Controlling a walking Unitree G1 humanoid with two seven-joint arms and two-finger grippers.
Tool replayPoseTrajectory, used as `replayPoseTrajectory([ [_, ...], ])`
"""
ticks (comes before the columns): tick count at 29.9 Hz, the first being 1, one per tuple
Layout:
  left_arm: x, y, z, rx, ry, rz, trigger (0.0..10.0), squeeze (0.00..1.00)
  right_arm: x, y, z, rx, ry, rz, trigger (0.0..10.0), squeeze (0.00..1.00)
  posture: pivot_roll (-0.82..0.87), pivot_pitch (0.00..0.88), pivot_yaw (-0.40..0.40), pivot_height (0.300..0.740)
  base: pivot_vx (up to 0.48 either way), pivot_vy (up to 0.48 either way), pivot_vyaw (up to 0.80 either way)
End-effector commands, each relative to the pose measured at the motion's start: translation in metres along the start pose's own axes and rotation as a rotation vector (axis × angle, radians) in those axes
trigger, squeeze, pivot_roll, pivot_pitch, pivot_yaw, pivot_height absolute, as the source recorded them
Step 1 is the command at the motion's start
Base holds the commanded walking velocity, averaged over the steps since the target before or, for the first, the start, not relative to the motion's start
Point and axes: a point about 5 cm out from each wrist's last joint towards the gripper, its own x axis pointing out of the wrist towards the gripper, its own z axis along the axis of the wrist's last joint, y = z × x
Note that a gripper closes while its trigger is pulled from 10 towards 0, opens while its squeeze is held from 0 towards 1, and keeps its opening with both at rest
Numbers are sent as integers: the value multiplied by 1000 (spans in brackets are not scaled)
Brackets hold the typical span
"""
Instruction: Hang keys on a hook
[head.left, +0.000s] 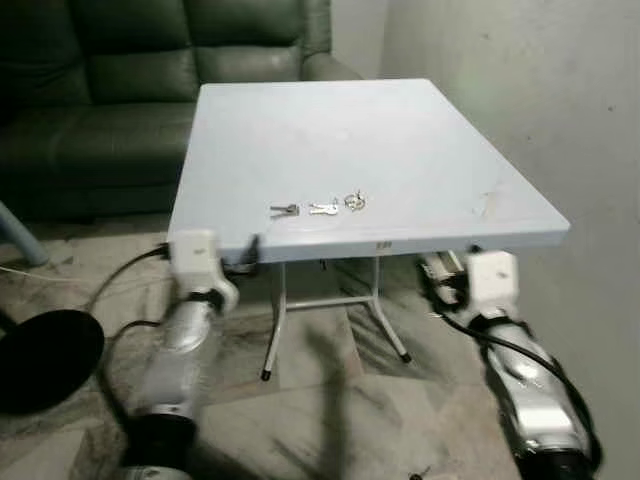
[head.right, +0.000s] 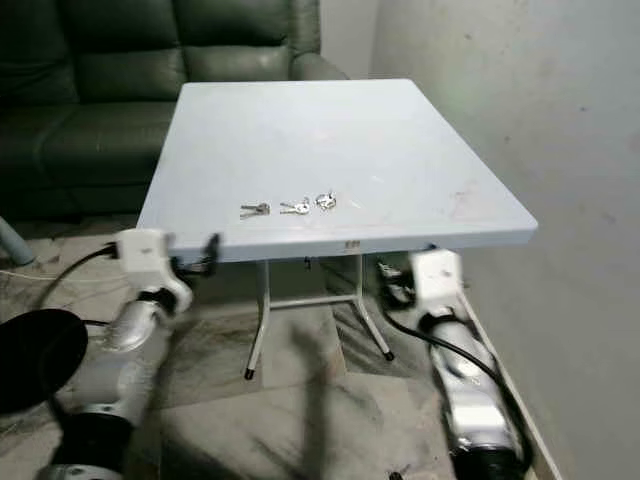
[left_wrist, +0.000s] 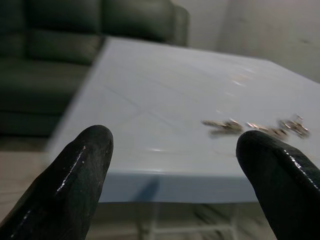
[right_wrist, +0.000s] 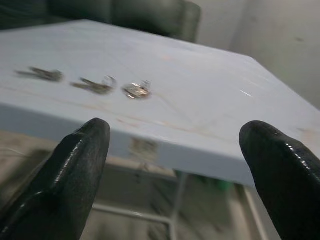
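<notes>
Dark green leather, the sofa fills the far left of the room, and a pale plaster wall runs along the right. Between them stands one square, light blue-grey table on thin white metal legs, over a mottled stone floor. One round black object lies on the floor at my near left.

Both my silver arms reach toward the table's near edge. My left gripper hangs just short of the near left corner, its two black fingers spread wide apart and holding nothing. My right gripper sits just short of and higher than the near right edge, fingers equally wide apart, also holding nothing.

Three small sets of keys lie in a short row on the tabletop, close to its near edge and a little left of centre. They are silvery metal; the leftmost looks darker, the rightmost is bunched around a ring. None touches another.
</notes>
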Motion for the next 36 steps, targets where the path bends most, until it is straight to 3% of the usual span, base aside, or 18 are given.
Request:
replayPoseTrajectory([
  [1,1,-10,0,-4,-3,-28,10000,0,-4,-9,-2,17,8,-30,10000,0,-13,33,-35,732,0,0,0],
  [14,1,-11,-1,-26,1,-29,10000,0,-5,-9,-1,35,5,-11,10000,0,-16,36,-36,732,0,0,0],
  [16,1,-11,-1,-24,1,-29,10000,0,-5,-7,0,-54,-3,12,10000,0,-17,35,-38,732,0,0,0],
  [27,0,-11,-1,-18,3,-31,10000,0,-6,-5,-1,10,-1,12,10000,0,-17,37,-37,732,0,0,788],
  [28,0,-11,-2,-19,4,-33,10000,0,-6,-6,0,48,-6,-1,10000,0,-18,36,-36,732,0,0,0],
  [36,0,-11,-3,-31,12,-38,10000,0,-6,-8,-1,34,3,-10,10000,0,-18,34,-34,732,0,0,0],
])
